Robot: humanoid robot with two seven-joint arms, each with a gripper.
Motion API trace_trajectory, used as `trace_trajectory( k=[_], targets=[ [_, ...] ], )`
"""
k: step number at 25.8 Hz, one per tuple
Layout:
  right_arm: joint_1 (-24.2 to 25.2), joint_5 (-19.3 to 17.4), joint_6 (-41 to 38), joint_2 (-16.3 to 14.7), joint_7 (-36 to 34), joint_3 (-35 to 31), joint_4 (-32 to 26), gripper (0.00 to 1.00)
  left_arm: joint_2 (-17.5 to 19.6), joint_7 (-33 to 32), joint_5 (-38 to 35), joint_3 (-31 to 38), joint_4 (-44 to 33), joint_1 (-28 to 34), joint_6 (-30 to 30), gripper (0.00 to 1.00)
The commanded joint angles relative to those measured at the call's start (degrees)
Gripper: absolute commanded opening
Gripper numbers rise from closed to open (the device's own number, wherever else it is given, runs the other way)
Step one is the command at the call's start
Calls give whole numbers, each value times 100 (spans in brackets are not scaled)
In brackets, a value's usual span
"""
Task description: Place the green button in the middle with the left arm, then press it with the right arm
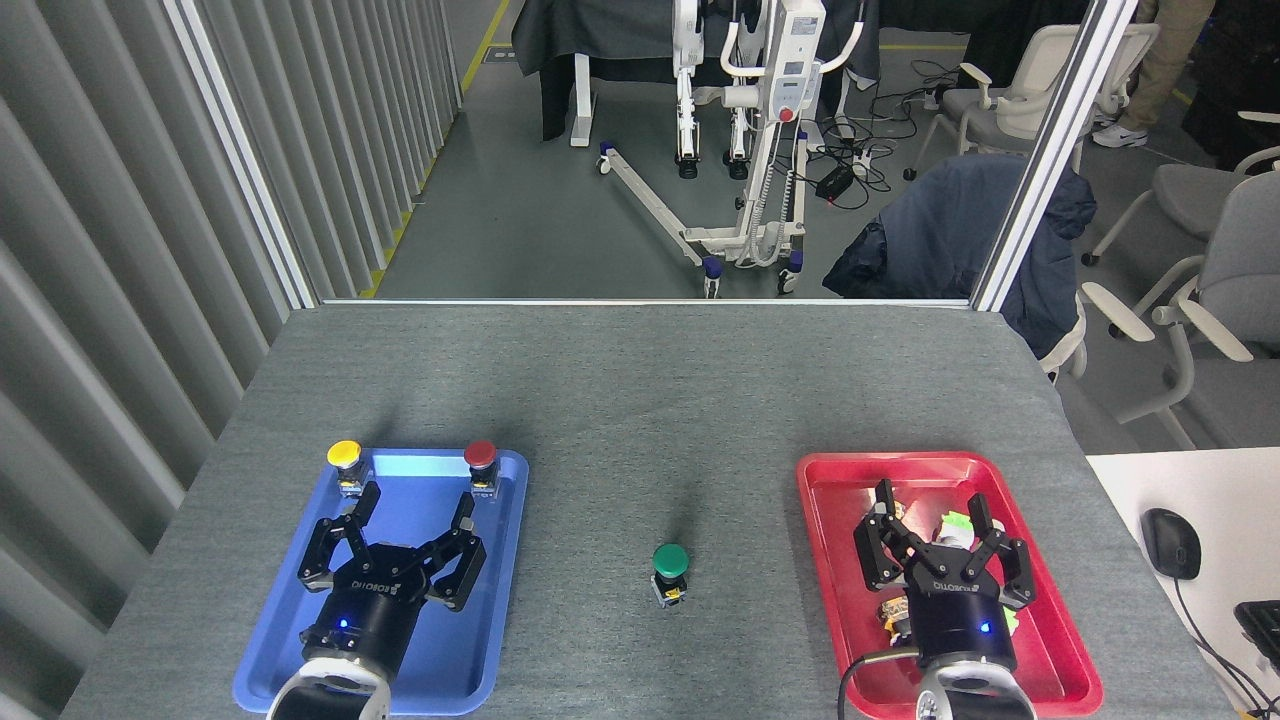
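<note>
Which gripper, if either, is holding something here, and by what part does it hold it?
Neither. The left gripper is open over the blue tray, the right gripper open over the red tray; the green button stands alone.

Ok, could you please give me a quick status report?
Left gripper open over blue tray. Right gripper open over red tray. Green button upright mid-table, unobstructed.

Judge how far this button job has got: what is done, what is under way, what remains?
Done: the green button stands on the bare grey tabletop, between the blue tray and red tray. Under way: nothing touches it; the left gripper and right gripper hover open over their trays. Left: the right-arm press.
</note>
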Motion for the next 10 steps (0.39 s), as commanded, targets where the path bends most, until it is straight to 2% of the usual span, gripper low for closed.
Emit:
trace_trajectory(
  k=[1,10],
  targets=[
    [23,-10,-1,5,52,2,0,100,-40,2,0,-3,1,13,16,98],
    [50,-1,-9,-3,52,2,0,100,-76,-33,0,6,1,56,16,98]
  ],
)
